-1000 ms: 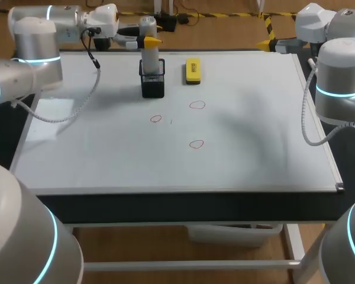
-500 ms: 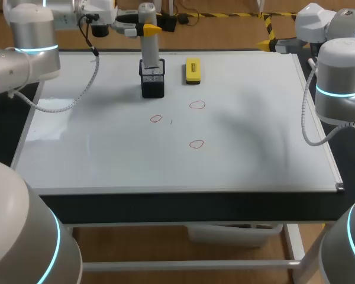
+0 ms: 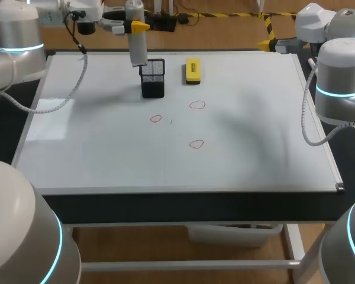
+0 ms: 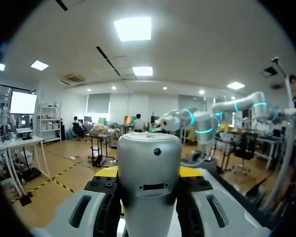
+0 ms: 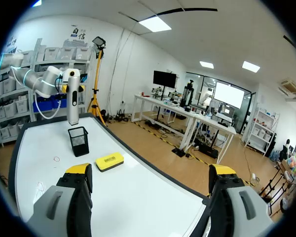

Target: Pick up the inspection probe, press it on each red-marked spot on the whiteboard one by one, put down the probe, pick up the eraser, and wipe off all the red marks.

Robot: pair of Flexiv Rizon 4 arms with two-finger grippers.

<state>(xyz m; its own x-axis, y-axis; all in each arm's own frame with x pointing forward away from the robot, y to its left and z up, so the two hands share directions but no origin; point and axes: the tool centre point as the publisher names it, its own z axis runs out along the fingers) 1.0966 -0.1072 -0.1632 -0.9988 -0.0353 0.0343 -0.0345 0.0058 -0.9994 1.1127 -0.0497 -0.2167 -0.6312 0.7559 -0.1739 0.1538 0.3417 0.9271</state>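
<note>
Probe (image 3: 137, 50), grey and upright, raised over the far left part of the whiteboard (image 3: 254, 136). Lower end hanging in the air, clear of the black mesh holder (image 3: 153, 80) and just beside its rim on the side toward the board's left edge. Bare board to the left of it, out to that edge.

Grasped near its upper part by the left gripper (image 3: 134, 26), reaching in from the far left corner. Seen from the left wrist, the same probe (image 4: 149, 182) clamped between the two fingers (image 4: 108, 173), one against each side.

Yellow eraser (image 3: 193, 70) lying flat near the far edge, just right of the holder and apart from it. Three small red marks (image 3: 196, 144) ringed around the board's middle, nearer than holder and eraser, each apart from the others and none under the probe.

Wide bare surface from the marks to the near edge and across to the right edge.

Right gripper (image 5: 150, 171) off the far right corner, well apart from everything, spread wide and holding nothing. Ahead of it, holder (image 5: 79, 140) and eraser (image 5: 109, 161).
</note>
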